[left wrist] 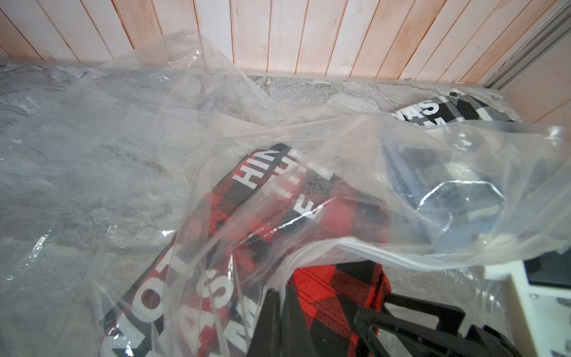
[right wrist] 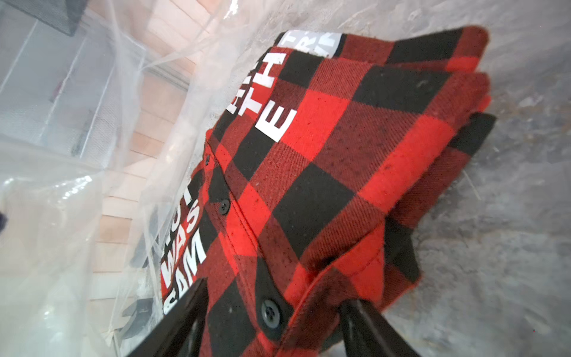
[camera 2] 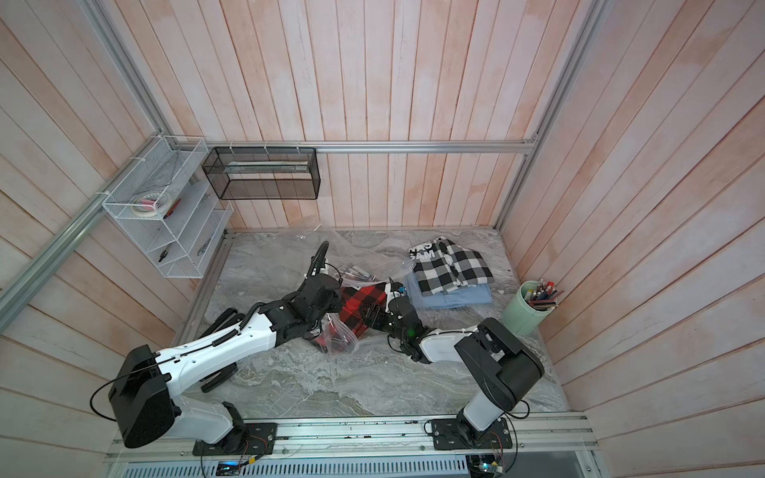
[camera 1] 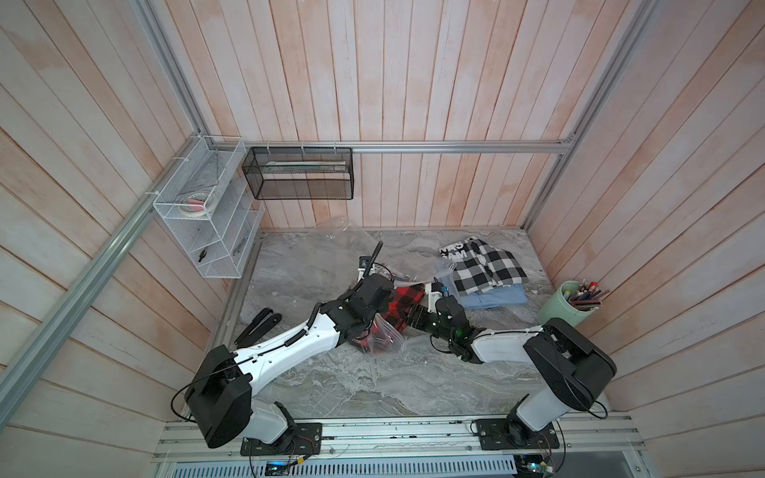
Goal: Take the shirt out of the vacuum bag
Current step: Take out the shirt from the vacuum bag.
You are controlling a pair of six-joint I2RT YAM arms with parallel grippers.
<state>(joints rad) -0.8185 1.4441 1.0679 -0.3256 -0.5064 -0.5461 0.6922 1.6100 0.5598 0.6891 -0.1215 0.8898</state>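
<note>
The red-and-black checked shirt (camera 1: 403, 304) (camera 2: 359, 304) lies folded mid-table, part of it still under the clear, crinkly vacuum bag (camera 1: 385, 339) (left wrist: 123, 154). The near end of the shirt (left wrist: 333, 296) sticks out of the bag's mouth. My left gripper (left wrist: 279, 296) is shut on the bag's mouth edge, with the film pinched between its fingers. My right gripper (right wrist: 275, 296) (camera 1: 416, 316) comes from the right, and its jaws stand wide, closing around the shirt's (right wrist: 324, 160) thick folded end. The bag (right wrist: 61, 216) billows beyond the shirt.
A black-and-white checked shirt (camera 1: 486, 265) lies on a folded blue one (camera 1: 492, 296) at the back right. A green cup of pens (camera 1: 569, 304) stands by the right wall. Black tools (camera 1: 258, 325) lie at the left. A white wire shelf (camera 1: 207, 215) and a black mesh basket (camera 1: 298, 174) hang on the walls.
</note>
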